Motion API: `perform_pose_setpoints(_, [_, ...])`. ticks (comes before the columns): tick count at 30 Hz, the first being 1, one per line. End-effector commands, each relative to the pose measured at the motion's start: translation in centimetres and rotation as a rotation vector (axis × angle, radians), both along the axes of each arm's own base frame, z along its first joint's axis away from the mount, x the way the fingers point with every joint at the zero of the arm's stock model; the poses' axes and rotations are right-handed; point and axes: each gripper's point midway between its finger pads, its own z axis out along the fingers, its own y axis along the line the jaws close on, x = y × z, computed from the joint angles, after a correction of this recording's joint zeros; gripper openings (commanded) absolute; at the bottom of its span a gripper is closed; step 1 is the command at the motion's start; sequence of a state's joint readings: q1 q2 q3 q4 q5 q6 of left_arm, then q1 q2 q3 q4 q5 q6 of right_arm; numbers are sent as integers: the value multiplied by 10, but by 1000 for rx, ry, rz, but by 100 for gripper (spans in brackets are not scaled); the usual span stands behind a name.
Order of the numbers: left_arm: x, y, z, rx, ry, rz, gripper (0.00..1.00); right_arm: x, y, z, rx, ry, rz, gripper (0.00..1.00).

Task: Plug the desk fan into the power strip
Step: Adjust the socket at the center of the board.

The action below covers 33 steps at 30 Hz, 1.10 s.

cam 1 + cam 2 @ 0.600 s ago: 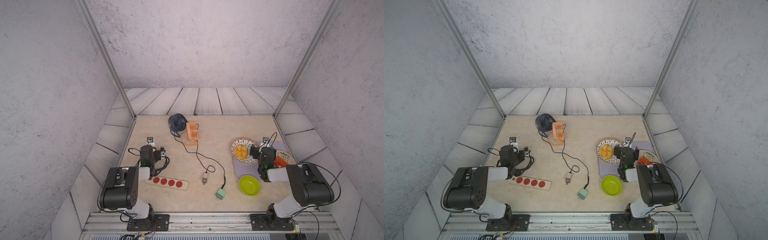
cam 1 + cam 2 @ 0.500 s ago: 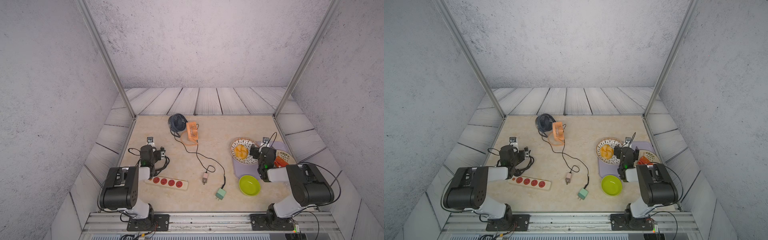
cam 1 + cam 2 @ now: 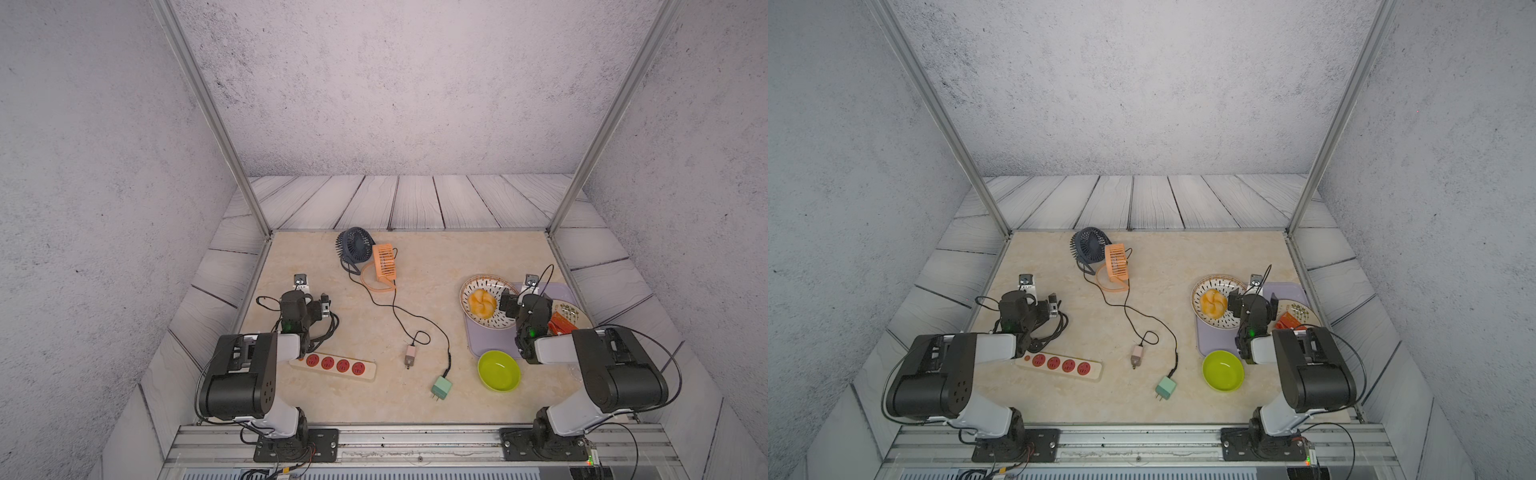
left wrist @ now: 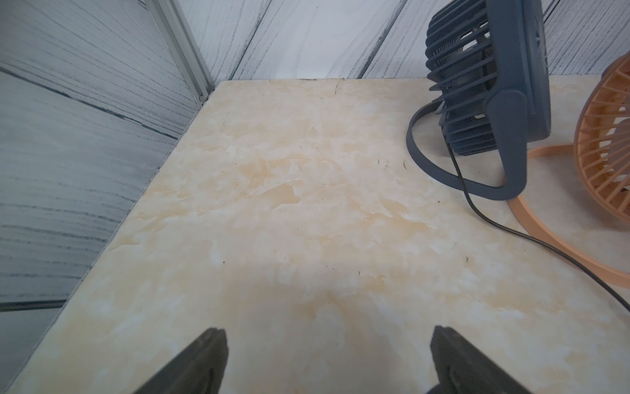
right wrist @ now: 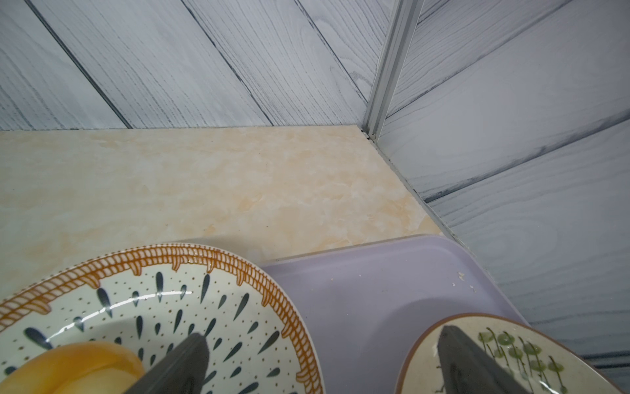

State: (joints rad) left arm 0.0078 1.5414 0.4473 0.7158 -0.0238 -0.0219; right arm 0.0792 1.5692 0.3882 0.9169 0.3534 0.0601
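Note:
The cream power strip with its red sockets lies near the table's front left, its black cord coiled under my left arm. A dark blue desk fan stands at the back beside an orange fan. Their black cords run forward to a pinkish plug and a green plug, both loose on the table. My left gripper is open and empty over bare table behind the strip. My right gripper is open and empty above the plates.
A lilac tray at the right carries a patterned plate with an orange bun and a smaller plate of food. A lime bowl sits in front of it. Slatted walls and metal posts border the table.

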Motion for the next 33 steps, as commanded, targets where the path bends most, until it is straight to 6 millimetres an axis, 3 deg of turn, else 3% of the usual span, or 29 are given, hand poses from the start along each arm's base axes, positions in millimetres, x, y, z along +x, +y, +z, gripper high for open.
perform_pose_setpoints(1, [5, -2, 14, 16, -41, -5, 100, 3, -2, 2, 8, -7, -8, 99])
perform_pose_setpoints(7, [8, 1, 17, 19, -2, 11, 100, 0, -5, 7, 6, -18, -27, 99])
perform_pose_setpoints(16, [18, -7, 66, 33, 110, -38, 100, -9, -5, 29, 2, -30, -27, 99])
perform_pose_setpoints(20, [15, -7, 95, 20, 163, -31, 100, -18, -10, 50, 52, 0, -74, 99])
perform_pose_setpoints(28, [-11, -6, 159, -20, 172, -2, 99, -44, -10, 102, 313, -86, -155, 99])
perform_pose_setpoints(33, [-39, -11, 174, -93, 193, 11, 100, -50, 22, 121, 362, -53, 34, 99])
